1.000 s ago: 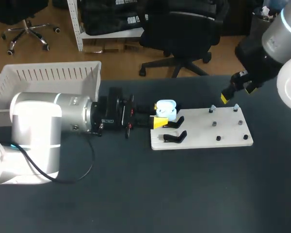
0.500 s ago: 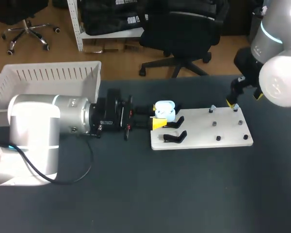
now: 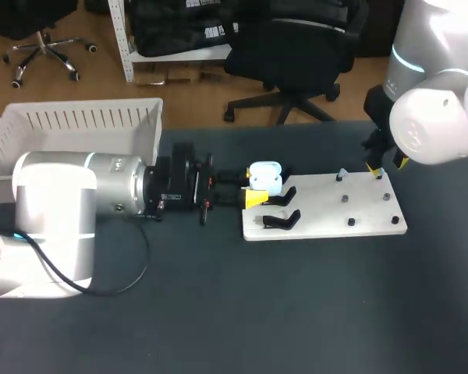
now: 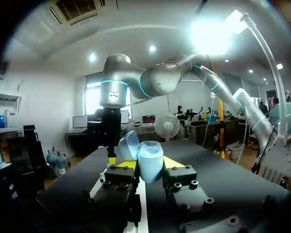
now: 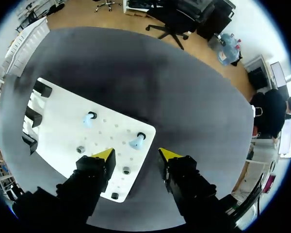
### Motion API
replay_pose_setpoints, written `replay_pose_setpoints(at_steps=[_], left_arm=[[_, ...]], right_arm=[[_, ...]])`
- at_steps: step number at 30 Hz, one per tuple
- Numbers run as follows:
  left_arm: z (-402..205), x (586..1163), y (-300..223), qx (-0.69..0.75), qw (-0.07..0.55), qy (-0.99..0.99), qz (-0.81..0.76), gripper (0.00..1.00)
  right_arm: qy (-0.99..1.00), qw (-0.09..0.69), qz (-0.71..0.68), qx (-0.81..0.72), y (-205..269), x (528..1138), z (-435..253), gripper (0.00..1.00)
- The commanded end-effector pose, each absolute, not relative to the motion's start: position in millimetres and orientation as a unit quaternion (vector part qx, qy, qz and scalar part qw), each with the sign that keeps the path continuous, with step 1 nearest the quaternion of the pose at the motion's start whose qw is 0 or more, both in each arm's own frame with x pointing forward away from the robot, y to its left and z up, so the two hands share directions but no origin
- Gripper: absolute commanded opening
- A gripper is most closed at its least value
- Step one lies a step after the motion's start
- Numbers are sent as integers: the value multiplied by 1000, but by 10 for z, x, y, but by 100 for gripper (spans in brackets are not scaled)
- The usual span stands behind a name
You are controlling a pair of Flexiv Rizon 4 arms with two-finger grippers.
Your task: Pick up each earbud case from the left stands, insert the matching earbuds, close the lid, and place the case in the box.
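**A:** What is in front of you, biggest first?

**B:** The dark desk [image 3: 218, 312]. Then the white slatted box [image 3: 78, 125] at its far left corner, and a white board [image 3: 327, 214] lying flat to the right of the middle.

**A:** And your arms?

**B:** My left arm [image 3: 86, 195] lies low across the desk from the left, with my left pincer [image 4: 146, 164] at the board's left end. My right arm [image 3: 433, 117] comes in from the right, and my right pincer [image 5: 136, 154] hangs over the board's far right corner.

**A:** How do the pincers stand?

**B:** The left one is clamped on the earbud case [image 4: 150, 162], a finger pressing each side. The right one is spread apart and grips nothing.

**A:** Where exactly is that case?

**B:** By the farthest of the three black stands [image 3: 285, 220] at the board's left end. It is pale blue, with its lid [image 4: 128, 145] tipped open. Whether it rests on the stand, I cannot tell.

**A:** The smaller bits?

**B:** Two pale blue earbuds [image 5: 88, 119] sit on pegs along the board's far edge. The nearer earbud [image 5: 136, 141] is just ahead of the gap between my right fingers. Small dark pegs [image 5: 80, 149] dot the board beside them.
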State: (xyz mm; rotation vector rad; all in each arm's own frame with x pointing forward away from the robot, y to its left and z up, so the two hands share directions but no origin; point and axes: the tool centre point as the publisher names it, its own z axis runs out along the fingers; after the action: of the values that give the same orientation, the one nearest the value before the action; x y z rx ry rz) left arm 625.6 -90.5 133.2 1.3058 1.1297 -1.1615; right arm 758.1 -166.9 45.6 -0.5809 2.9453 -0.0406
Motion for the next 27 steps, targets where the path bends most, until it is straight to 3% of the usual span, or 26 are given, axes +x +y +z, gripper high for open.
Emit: replay_pose_setpoints(at_steps=[1, 12, 27], left_arm=[[1326, 6236, -908, 540, 509, 469, -479, 0], [1326, 6236, -908, 540, 509, 469, -479, 0], [1326, 6236, -908, 540, 509, 469, -479, 0]], right_arm=[[980, 68, -19, -185, -1645, 7624, 423, 44], [983, 78, -32, -163, -1608, 7618, 352, 46], [985, 85, -43, -143, -1612, 7631, 301, 35]])
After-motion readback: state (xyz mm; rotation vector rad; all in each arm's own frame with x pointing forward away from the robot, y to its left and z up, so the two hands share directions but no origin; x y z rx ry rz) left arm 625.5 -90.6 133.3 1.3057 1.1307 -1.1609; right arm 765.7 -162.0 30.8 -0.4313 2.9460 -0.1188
